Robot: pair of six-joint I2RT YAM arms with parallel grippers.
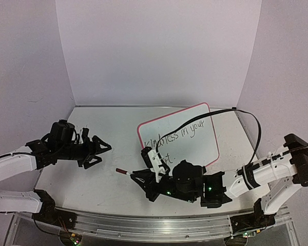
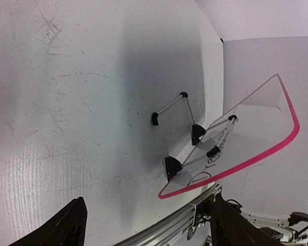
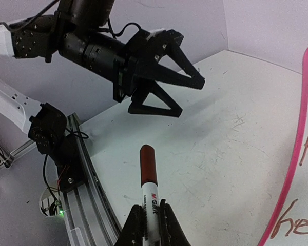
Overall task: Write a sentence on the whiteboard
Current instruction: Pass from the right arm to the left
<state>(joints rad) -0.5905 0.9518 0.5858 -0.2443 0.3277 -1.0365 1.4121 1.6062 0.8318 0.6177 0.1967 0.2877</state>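
Note:
The whiteboard [image 1: 195,123], pink-rimmed, stands tilted on the table's right half. The sentence [image 1: 177,137] runs across it in dark handwriting, two lines. My right gripper [image 1: 138,177] hovers well above the table just in front of the board's near left corner, shut on a white marker [image 3: 149,179] whose dark red cap [image 1: 121,171] points left. In the right wrist view the board's rim [image 3: 297,143] and a few letters [image 3: 297,225] show at the right edge. My left gripper [image 1: 105,155] is to the left, open and empty, pointing at the board [image 2: 251,138], which it sees from the back.
The board leans on a wire stand with black feet [image 2: 174,166]. An aluminium rail [image 1: 159,225] runs along the near table edge. A black cable [image 1: 246,115] arcs over the board's right side. Purple-white walls close the back and sides.

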